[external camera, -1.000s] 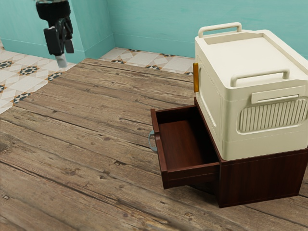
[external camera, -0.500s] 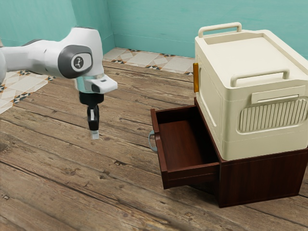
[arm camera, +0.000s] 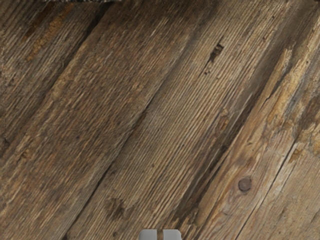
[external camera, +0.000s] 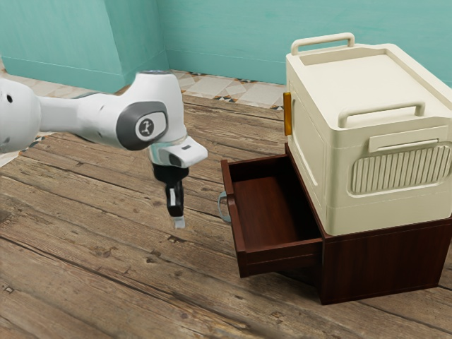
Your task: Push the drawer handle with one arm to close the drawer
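Note:
My gripper [external camera: 179,222] is over the wooden surface, on the exterior view's left of the drawer handle [external camera: 223,207], with a gap separating them. Its fingertips are nearly together, a thin slit between them and nothing held; the wrist view has the gripper [arm camera: 160,235] at its lower edge. The curved grey handle is fixed to the front panel of a dark red-brown drawer [external camera: 272,212]. That drawer stands well out of its cabinet [external camera: 381,265], and its inside looks bare.
A cream-coloured case [external camera: 318,169] with two top handles rests on the cabinet, an orange piece [external camera: 287,114] on its side. Wooden planks [external camera: 106,247] lie around the cabinet. Teal walls [external camera: 226,35] rise behind a patterned tile floor [external camera: 233,90].
My arm has come further into the exterior view. The gripper has moved down and toward that view's right, nearer the handle. Drawer, cabinet and case have stayed put.

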You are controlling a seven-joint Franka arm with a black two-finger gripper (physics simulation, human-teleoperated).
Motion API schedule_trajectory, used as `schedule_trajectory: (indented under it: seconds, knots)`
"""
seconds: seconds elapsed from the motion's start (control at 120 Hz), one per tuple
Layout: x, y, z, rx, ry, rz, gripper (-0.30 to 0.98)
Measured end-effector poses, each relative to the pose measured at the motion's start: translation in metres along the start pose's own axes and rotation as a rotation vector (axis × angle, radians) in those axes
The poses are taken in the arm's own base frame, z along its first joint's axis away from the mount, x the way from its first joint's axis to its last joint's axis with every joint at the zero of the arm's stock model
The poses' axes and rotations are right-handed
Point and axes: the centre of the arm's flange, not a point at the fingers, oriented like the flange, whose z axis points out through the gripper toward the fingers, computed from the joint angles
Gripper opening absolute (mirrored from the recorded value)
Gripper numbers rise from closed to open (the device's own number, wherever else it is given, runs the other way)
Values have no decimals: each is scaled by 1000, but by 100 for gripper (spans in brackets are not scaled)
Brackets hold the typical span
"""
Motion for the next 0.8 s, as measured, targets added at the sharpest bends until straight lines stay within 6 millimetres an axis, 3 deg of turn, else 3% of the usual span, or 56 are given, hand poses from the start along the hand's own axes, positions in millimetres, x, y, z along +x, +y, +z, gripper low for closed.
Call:
schedule_trajectory:
  seconds: [0.158,0.325,0.575,0.8]
  knots:
    - [5,-26,-4,64,11,6,-10]
    - [34,-10,0,102,23,65,-10]
    - [57,7,-3,125,49,83,-10]
    - [76,6,4,113,65,52,-10]
